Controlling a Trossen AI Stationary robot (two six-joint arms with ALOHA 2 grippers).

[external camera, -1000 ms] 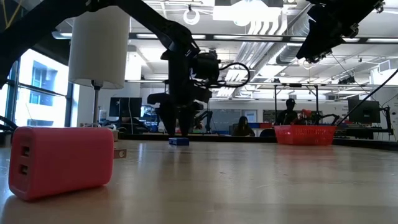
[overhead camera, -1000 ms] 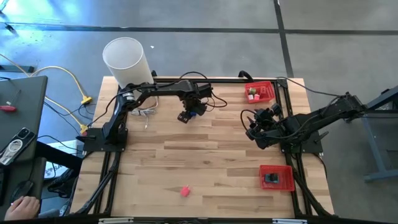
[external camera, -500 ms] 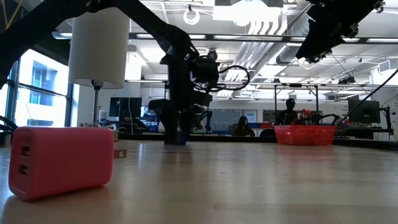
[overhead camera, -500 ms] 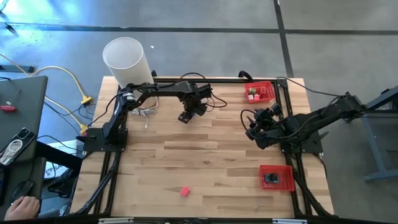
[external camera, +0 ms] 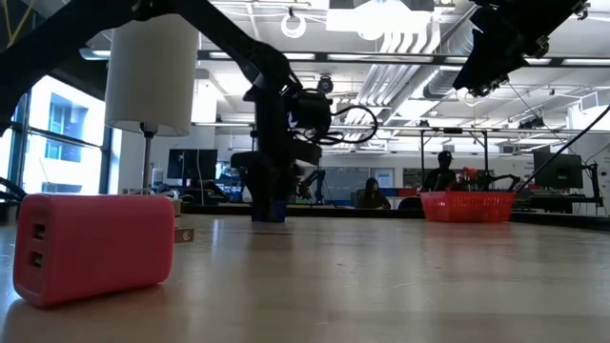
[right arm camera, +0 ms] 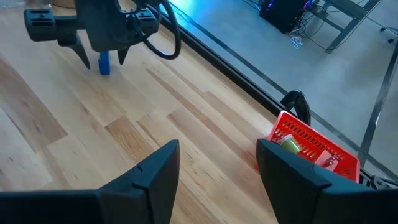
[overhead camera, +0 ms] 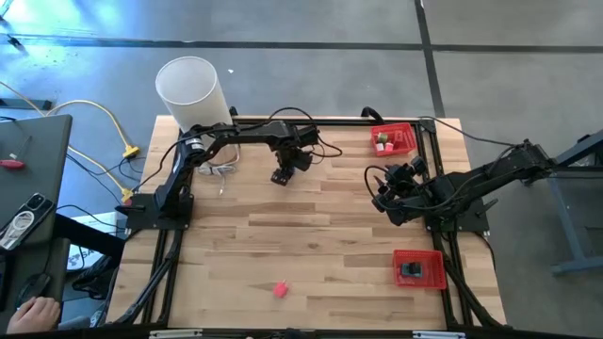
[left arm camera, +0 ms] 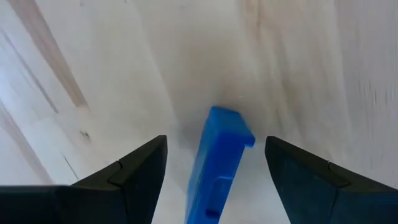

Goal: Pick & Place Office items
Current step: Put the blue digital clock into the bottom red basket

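A: Compared with a second ago, the left end effector [left arm camera: 214, 165] has come down over the blue item [left arm camera: 217, 165], and the arm has shifted a little toward the far edge of the bench [overhead camera: 311, 254].

B: Is it gripping already?

A: No. Its fingers stand open, one on each side of the blue item, with a gap on both sides. I think it is placed so because the next step is to close on the piece.

B: And the right end effector [right arm camera: 217, 171]?

A: It waits raised above the right part of the bench, fingers apart and holding nothing.

B: Where are the other items?

A: A pink item [overhead camera: 281, 289] lies near the front edge, well apart from both arms. One red tray [overhead camera: 403, 139] at the far right corner has small pieces inside; another red tray [overhead camera: 431, 273] at the front right holds a dark piece. So the sorting seems partly done.

B: What about the surface and room?

A: Pale wooden planks in a black frame. A tall white cylinder [overhead camera: 191, 90] stands at the far left corner. Behind, a large hall with ceiling pipes and people sitting far away.
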